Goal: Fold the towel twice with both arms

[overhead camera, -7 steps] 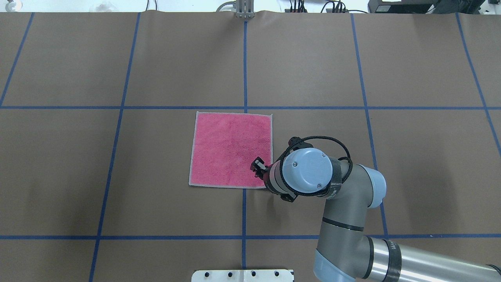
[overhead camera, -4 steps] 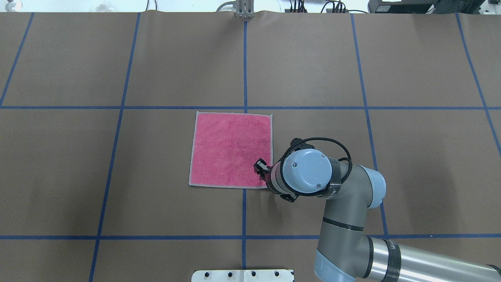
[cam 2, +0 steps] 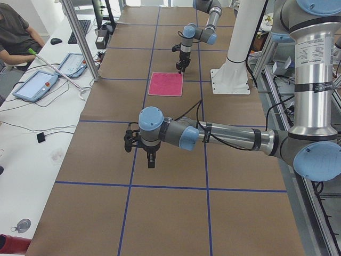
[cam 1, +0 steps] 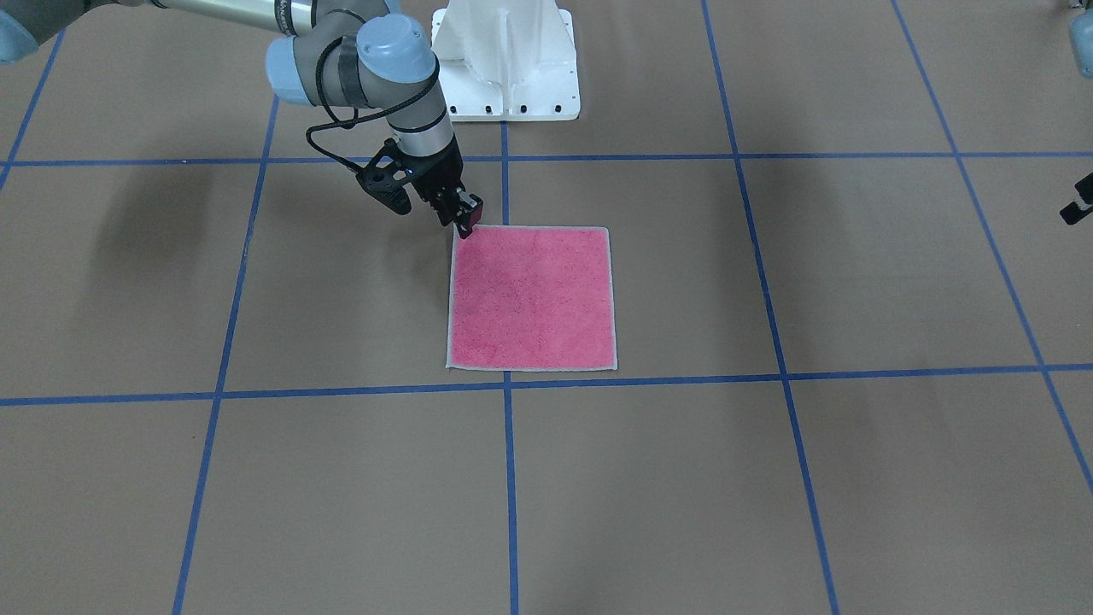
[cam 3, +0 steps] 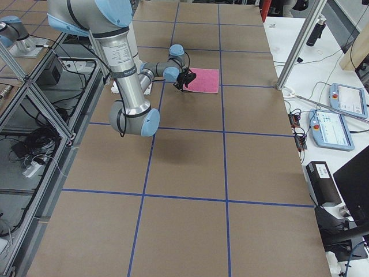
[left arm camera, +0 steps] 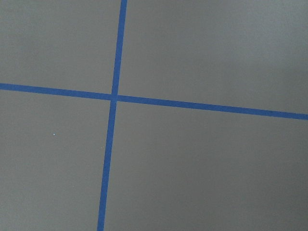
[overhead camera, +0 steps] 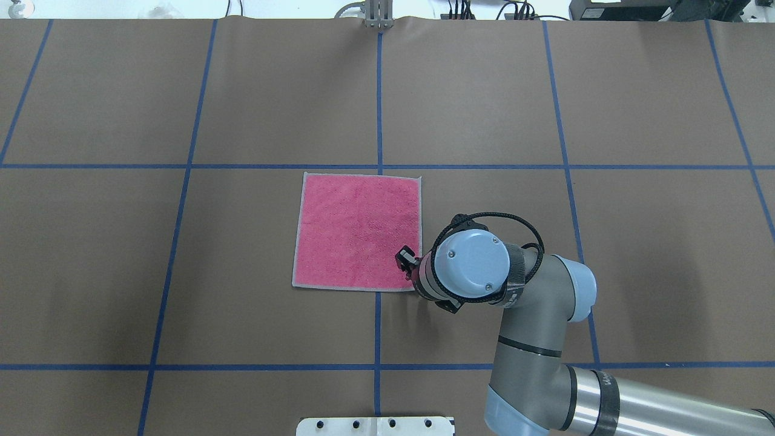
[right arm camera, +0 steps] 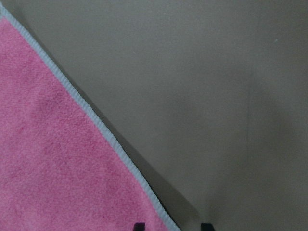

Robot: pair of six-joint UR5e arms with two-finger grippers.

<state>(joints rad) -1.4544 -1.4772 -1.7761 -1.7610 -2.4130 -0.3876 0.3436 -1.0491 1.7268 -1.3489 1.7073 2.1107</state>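
Note:
The towel (overhead camera: 357, 230) lies flat on the brown table, pink face up, light grey edge all round; it also shows in the front view (cam 1: 534, 299). My right gripper (overhead camera: 404, 260) points down at the towel's corner nearest my right arm (cam 1: 468, 225). In the right wrist view its two fingertips (right arm camera: 138, 226) stand apart on either side of the towel's edge (right arm camera: 96, 120), holding nothing. My left gripper (cam 2: 150, 160) hangs over bare table far off to my left; only a sliver shows at the front view's right edge (cam 1: 1078, 203), and I cannot tell if it is open.
The white pedestal base (cam 1: 505, 60) stands at the table's near edge behind the towel. Blue tape lines (left arm camera: 113, 97) cross the table in a grid. An operators' desk with tablets (cam 2: 37, 85) and a metal post (cam 2: 80, 40) line the far side.
My right gripper has shifted a little toward the towel's near right corner and sunk closer to it. The towel has not moved.

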